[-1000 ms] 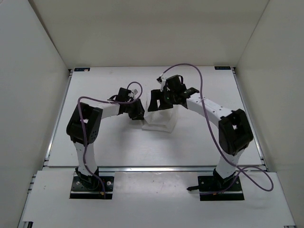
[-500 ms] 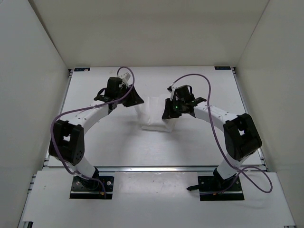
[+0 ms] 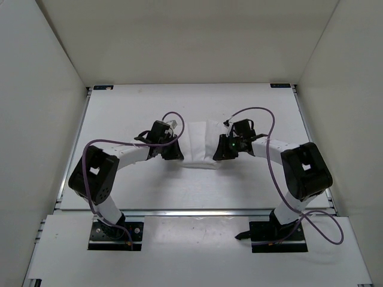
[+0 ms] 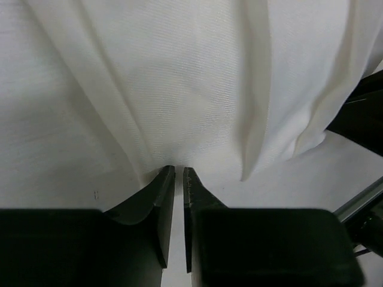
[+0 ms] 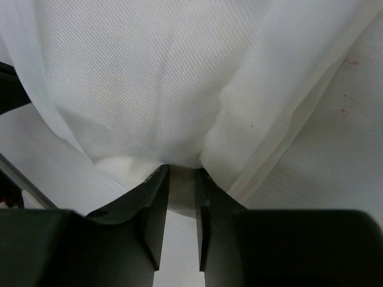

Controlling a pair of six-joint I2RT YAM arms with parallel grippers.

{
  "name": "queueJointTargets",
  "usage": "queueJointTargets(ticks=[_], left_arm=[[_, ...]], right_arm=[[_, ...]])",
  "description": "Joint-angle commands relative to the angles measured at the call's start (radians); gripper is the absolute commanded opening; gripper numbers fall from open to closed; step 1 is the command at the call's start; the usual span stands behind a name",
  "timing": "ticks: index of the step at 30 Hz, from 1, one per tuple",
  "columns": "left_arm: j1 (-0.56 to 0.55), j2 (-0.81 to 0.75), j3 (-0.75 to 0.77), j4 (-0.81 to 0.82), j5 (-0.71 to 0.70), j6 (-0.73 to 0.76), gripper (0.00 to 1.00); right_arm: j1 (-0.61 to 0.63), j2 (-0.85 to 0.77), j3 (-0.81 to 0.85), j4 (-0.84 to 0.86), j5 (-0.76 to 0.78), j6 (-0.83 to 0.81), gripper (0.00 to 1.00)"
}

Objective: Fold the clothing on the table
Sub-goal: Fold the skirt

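Your left gripper (image 4: 179,172) and right gripper (image 5: 181,173) flank the clothing (image 3: 200,142) in the middle of the table (image 3: 119,107). One is at its 9 o'clock edge, the other at 3 o'clock. Each claw is narrowed to a slit with cloth puckering into its tips, so both appear to be pinching the white fabric. Gripping opposite sides likely lets you lift the piece evenly and carry one half over the other. Keep both pinches level, or the thin cloth may slip or skew.
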Motion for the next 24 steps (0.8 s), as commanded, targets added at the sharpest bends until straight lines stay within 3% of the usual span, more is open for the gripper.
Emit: queueJointTargets(ticks=[1,4,6,9,13,17,21,24], left_arm=[[-0.004,-0.008,0.012,-0.028,-0.035,0.050,0.24],[0.000,-0.027,0.073,-0.077,-0.038,0.073,0.40],[0.006,-0.042,0.116,-0.114,-0.044,0.096,0.53],[0.026,-0.091,0.187,-0.168,-0.031,0.110,0.70],[0.032,-0.184,0.265,-0.276,-0.115,0.174,0.99],[0.020,-0.237,0.314,-0.410,-0.262,0.245,0.99],[0.046,-0.301,0.240,-0.482,-0.284,0.272,0.99],[0.065,-0.385,0.164,-0.556,-0.294,0.277,0.99]], right_arm=[[-0.028,-0.037,0.005,0.048,-0.052,-0.007,0.24],[-0.044,-0.095,0.066,0.004,-0.069,-0.003,0.58],[-0.052,-0.133,0.144,-0.045,-0.072,-0.027,0.69],[-0.049,-0.178,0.254,-0.133,0.000,-0.065,0.79],[-0.043,-0.227,0.339,-0.274,0.086,-0.094,0.81],[-0.072,-0.277,0.295,-0.312,0.130,-0.107,0.83],[-0.112,-0.336,0.195,-0.360,0.221,-0.116,0.92],[-0.167,-0.400,0.103,-0.355,0.155,-0.125,0.96]])
